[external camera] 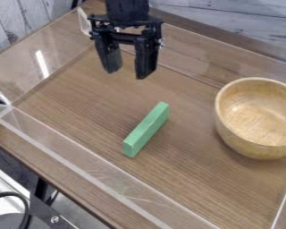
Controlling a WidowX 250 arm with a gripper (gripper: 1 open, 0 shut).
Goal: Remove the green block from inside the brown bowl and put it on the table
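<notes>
The green block (147,129), a long flat bright green bar, lies flat on the brown wood-grain table (74,98), left of the brown bowl (257,116). The bowl's pale inside holds nothing. My gripper (125,68) hangs well above the table, up and to the left of the block, pointing down. Its two black fingers (107,57) stand apart, open, with nothing between them. It touches neither block nor bowl.
Low clear acrylic walls (62,148) edge the tabletop on the front and left. The black arm (124,11) rises toward the top of the view. The bowl sits near the right edge.
</notes>
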